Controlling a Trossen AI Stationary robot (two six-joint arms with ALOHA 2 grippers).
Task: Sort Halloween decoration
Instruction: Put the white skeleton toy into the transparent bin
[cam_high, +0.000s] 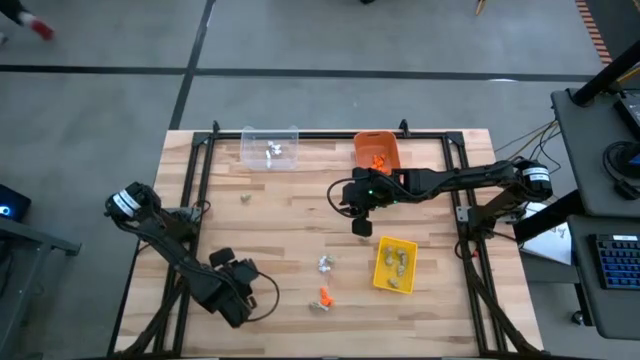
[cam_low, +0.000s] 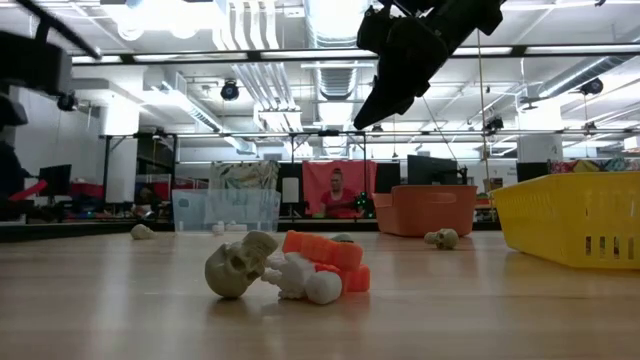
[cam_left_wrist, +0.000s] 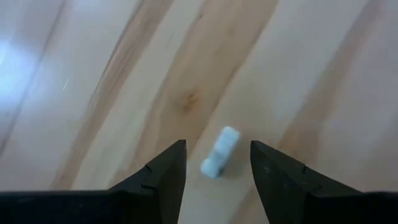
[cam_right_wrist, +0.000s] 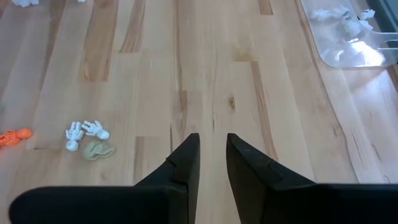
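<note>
Dark jointed arms, seemingly matte black claws

A clear bin and an orange bin sit at the far edge of the wooden counter. A yellow bin lies nearer, right of the counter's middle.

No text, label, brand, number or sign can be read in any of the views. Nothing is printed on the bins, the trinkets or the wooden counter. The red banner in the room behind shows only a picture, with no legible words on it. The keyboard beside the counter is too small for its key labels to be made out.
</note>
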